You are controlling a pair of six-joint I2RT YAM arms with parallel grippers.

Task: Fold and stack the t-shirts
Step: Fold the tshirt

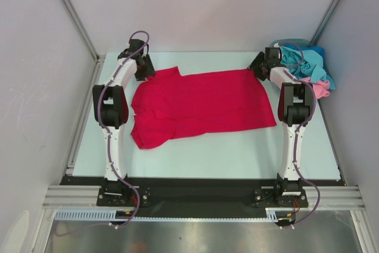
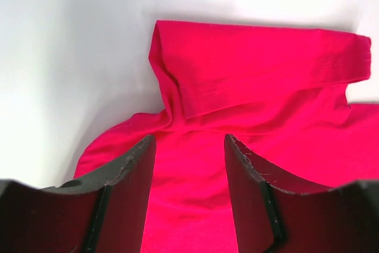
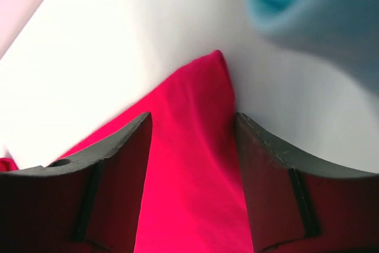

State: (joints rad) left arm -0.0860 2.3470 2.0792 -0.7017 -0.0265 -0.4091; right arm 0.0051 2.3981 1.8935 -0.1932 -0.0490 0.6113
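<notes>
Crimson cloth first: the red shirt (image 1: 201, 108) is lying spread on the pale table (image 1: 237, 152), reaching from one gripper to the other.

The left gripper (image 2: 189, 143) is hanging over the shirt's far left corner. Its fingers (image 2: 127, 164) are standing apart, with red cloth showing flat in the gap and under both, and nothing is being pinched. Just ahead of it a sleeve (image 2: 260, 69) is lying doubled over, hem stitching facing up. Bare table is showing beyond the sleeve and off to the left.

The right gripper (image 3: 192, 119) is sitting over the far right corner, fingers likewise parted. The pointed tip of the red cloth is poking out just ahead between them, and the cloth is running back under the gap. Whether the pads are touching it, cannot tell.

Ahead and to the right of this gripper a teal shirt (image 1: 296, 57) is lying bunched in a heap, blurred in the wrist view. A pink shirt (image 1: 320, 90) is lying crumpled at the heap's near side. The heap is sitting apart from the red shirt.
</notes>
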